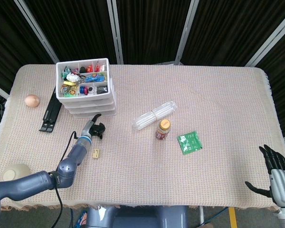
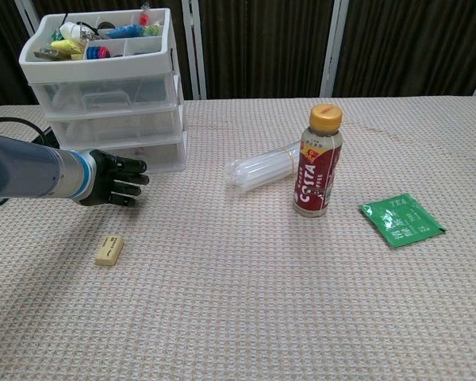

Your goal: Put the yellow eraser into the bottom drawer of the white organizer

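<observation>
Black left hand, blue-grey arm

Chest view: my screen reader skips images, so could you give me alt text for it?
The robot's left hand reaches toward the closed bottom drawer of a white organizer, holding nothing. A yellow eraser lies on the table nearer the camera.

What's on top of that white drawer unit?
The white organizer carries an open tray divided into compartments, filled with small colourful odds and ends. What lies inside the drawers below is too blurred to tell.
</observation>
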`<action>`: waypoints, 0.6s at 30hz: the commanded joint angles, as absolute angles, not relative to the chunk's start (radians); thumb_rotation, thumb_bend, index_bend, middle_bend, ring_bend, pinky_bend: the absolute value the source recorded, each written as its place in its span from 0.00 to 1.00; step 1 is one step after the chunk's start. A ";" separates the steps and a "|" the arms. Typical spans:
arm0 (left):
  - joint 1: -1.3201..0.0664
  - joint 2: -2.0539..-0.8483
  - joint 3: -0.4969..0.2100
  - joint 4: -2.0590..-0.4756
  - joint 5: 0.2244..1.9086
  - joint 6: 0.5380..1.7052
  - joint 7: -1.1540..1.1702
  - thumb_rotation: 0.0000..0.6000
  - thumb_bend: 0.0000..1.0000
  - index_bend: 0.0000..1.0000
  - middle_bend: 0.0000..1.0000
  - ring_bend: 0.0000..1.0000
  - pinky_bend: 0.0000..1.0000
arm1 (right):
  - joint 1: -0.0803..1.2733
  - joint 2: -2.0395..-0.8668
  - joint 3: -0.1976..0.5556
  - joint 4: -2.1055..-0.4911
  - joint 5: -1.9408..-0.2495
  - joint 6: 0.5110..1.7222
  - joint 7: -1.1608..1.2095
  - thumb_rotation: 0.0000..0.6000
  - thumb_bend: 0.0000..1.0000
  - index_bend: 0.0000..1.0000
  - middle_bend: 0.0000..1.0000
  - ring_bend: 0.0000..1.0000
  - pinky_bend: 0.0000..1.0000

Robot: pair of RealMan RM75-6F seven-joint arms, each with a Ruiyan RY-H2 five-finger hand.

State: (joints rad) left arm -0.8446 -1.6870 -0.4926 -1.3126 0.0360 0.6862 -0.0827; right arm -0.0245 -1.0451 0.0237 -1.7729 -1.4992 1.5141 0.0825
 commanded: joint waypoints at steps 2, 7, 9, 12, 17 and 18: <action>-0.843 -1.687 -0.485 -1.314 0.036 0.684 -0.082 1.00 0.84 0.04 0.92 0.88 0.72 | -0.025 -1.045 0.024 -1.774 -1.499 1.514 0.082 1.00 0.04 0.01 0.00 0.00 0.00; -0.833 -1.685 -0.470 -1.328 0.043 0.685 -0.083 1.00 0.84 0.07 0.92 0.88 0.72 | -0.025 -1.045 0.024 -1.775 -1.499 1.514 0.082 1.00 0.04 0.01 0.00 0.00 0.00; -0.828 -1.683 -0.466 -1.334 0.047 0.687 -0.085 1.00 0.84 0.08 0.92 0.88 0.72 | -0.025 -1.045 0.024 -1.775 -1.499 1.514 0.082 1.00 0.04 0.01 0.00 0.00 0.00; -0.809 -1.680 -0.460 -1.355 0.069 0.698 -0.098 1.00 0.84 0.08 0.92 0.88 0.72 | -0.025 -1.045 0.024 -1.776 -1.502 1.516 0.081 1.00 0.04 0.01 0.00 0.00 0.00; -0.785 -1.673 -0.461 -1.375 0.105 0.708 -0.120 1.00 0.84 0.08 0.92 0.88 0.72 | -0.027 -1.045 0.023 -1.778 -1.504 1.518 0.081 1.00 0.04 0.01 0.00 0.00 0.00; -0.782 -1.673 -0.465 -1.375 0.111 0.710 -0.126 1.00 0.84 0.08 0.92 0.88 0.72 | -0.027 -1.045 0.022 -1.779 -1.506 1.518 0.080 1.00 0.04 0.01 0.00 0.00 0.00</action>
State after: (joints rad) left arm -0.7879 -1.6747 -0.4606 -1.3720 0.1034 0.7059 -0.1186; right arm -0.0266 -1.0446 0.0223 -1.7785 -1.5055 1.5176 0.0803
